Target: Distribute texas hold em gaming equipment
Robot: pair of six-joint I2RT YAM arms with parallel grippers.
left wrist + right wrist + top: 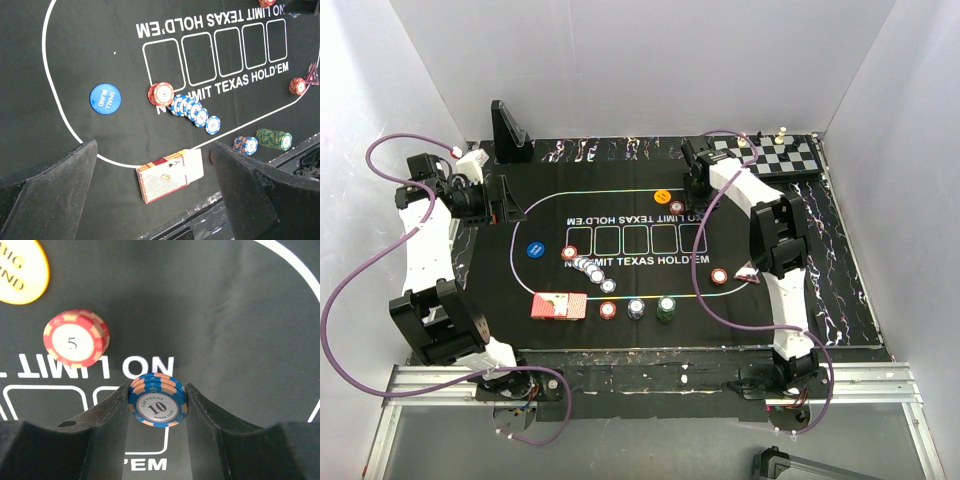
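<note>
The right gripper is clamped on a small stack of blue-and-peach poker chips marked 10, with its two dark fingers pressing the stack's edges. The number of chips is hard to count (two or three rims show). Whether the stack touches the black felt mat cannot be told. It sits toward the right of the mat, over the rightmost outlined card box between the two lines of print. A round red poker chip marked 5 lies just to its far left. A yellow button disc lies beyond that, cut off by the frame edge. From above, the right arm's wrist hides the grip altogether.

The left gripper hangs wide open, holding nothing, at the mat's left edge. In its view lie a round blue button disc printed SMALL BLIND, a red chip stack and a toppled row of blue chips leaning on one another. A red-and-white playing-card box lies at the near edge. Further right stand a blue-and-orange stack and a green stack. A stack of red chips lies near the frame edge, which clips a small dark triangular marker. A black-and-white chessboard lies at the far right corner, its pieces too small to make out.
</note>
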